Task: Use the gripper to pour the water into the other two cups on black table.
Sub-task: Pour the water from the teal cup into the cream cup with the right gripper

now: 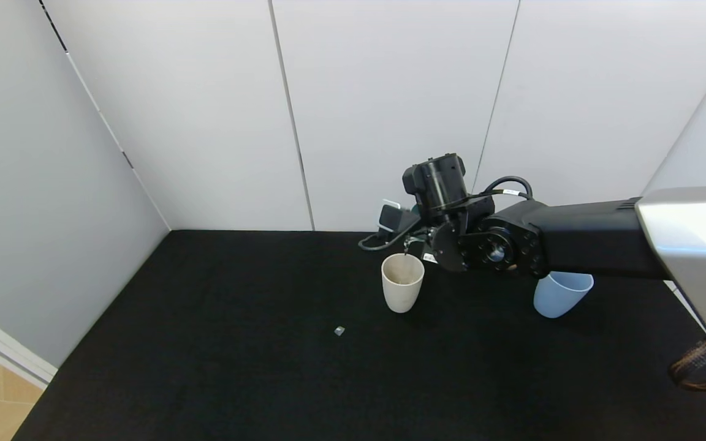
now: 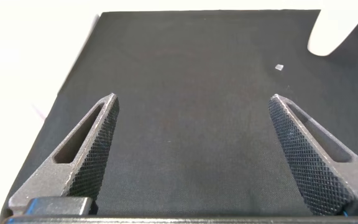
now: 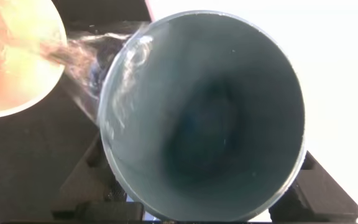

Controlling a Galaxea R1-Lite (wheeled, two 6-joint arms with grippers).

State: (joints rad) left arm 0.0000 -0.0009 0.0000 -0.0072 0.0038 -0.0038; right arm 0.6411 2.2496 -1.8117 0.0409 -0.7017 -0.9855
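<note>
My right gripper (image 1: 413,228) is shut on a teal cup (image 3: 204,118) and holds it tipped above the beige cup (image 1: 402,282) on the black table (image 1: 236,367). In the right wrist view clear water (image 3: 82,56) streams from the teal rim into the beige cup (image 3: 11,56), with dark fingers (image 3: 328,193) on either side of the teal cup. The periwinkle blue cup (image 1: 558,297) stands upright to the right, partly hidden behind the right arm. My left gripper (image 2: 192,98) is open and empty well above the table, out of the head view.
A small grey scrap (image 1: 339,331) lies in front of the beige cup; it also shows in the left wrist view (image 2: 279,67). White wall panels close the table's back and left sides. The beige cup (image 2: 331,31) stands far ahead of the left gripper.
</note>
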